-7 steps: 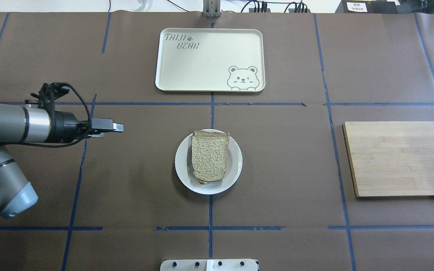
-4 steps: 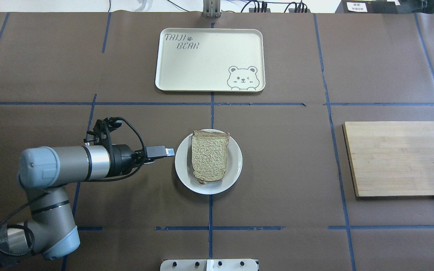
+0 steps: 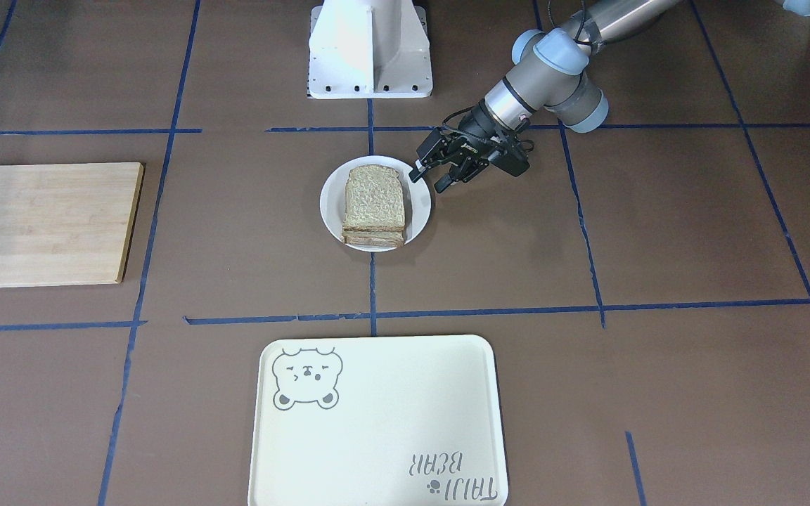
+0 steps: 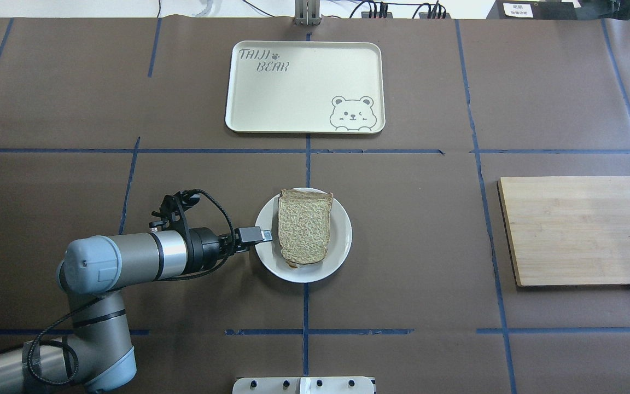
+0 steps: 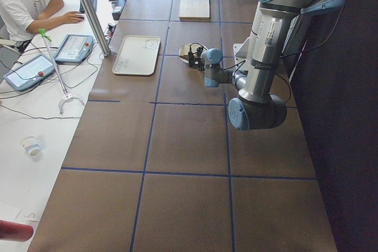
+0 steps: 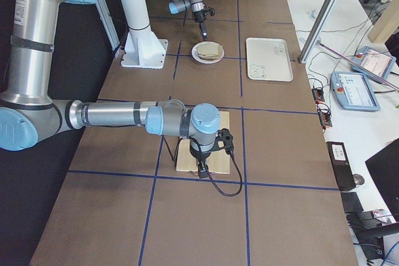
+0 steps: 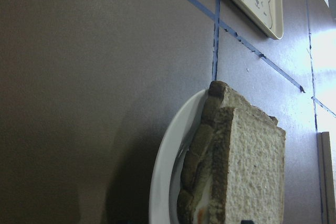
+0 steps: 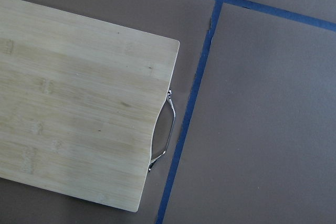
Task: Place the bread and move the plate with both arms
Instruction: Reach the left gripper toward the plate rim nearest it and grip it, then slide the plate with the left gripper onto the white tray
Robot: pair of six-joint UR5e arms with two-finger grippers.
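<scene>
The bread (image 4: 304,227) lies flat on the plate (image 4: 342,241), on top of another slice, its rounded end toward the robot. The plate sits at the middle of the table (image 4: 430,246), on the blue centre line, on the robot's side of the tray (image 4: 304,87).

The left tool (image 3: 427,181) is low at the plate's rim on the robot's left side. Its two fingers are apart and hold nothing. From overhead its tip overlaps the rim's edge, just beside the bread; I cannot tell whether it touches the plate. The left tool reaches in slanting down toward the table.

The board (image 4: 580,230) lies well apart from the plate, on the robot's right. The right tool (image 6: 202,171) hangs over it, pointing down. It shows only in the side view, so I cannot tell whether its fingers are apart or together. The right wrist view shows the board's corner and the table beside it.
</scene>
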